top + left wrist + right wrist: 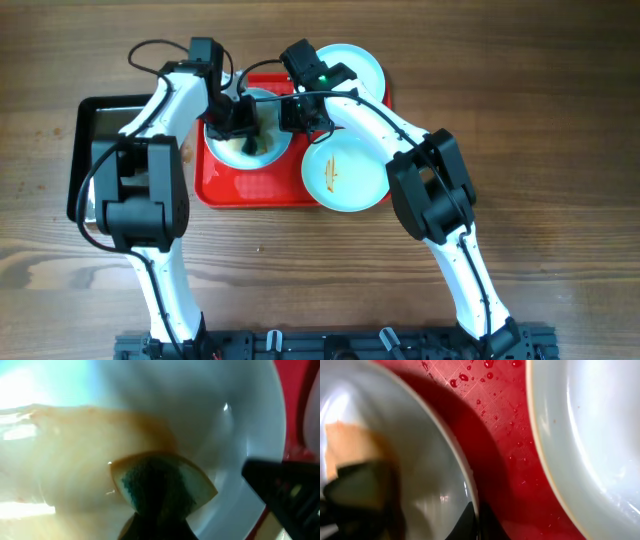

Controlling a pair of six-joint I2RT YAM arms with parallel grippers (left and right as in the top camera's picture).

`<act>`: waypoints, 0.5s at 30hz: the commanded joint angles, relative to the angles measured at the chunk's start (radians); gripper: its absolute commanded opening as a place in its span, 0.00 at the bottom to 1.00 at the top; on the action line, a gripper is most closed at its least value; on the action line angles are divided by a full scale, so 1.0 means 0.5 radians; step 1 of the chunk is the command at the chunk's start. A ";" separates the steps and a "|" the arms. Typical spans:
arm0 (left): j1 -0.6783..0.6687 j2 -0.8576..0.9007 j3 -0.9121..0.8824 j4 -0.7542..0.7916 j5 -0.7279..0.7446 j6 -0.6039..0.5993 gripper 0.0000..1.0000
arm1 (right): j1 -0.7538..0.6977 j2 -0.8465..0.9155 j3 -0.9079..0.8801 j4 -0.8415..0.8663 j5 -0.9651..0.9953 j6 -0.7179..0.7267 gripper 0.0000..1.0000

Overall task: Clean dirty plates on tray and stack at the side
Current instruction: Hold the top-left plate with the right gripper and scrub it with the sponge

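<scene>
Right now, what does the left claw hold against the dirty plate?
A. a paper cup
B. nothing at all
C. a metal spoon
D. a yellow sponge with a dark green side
D: in the left wrist view the left claw pinches a yellow and dark green sponge that is pressed onto the plate, which is smeared with brown sauce.

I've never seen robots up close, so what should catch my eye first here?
A large flat red plastic tray sits mid-table. Over it, the left pincer presses a yellow-green sponge onto a sauce-smeared round pale green plate, while the right pincer pinches its rim. On the tray's right edge, another pale green plate shows an orange streak.
</scene>
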 commanded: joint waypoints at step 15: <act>-0.071 0.060 -0.014 0.415 -0.768 -0.343 0.04 | -0.001 0.060 0.027 -0.002 -0.040 -0.017 0.05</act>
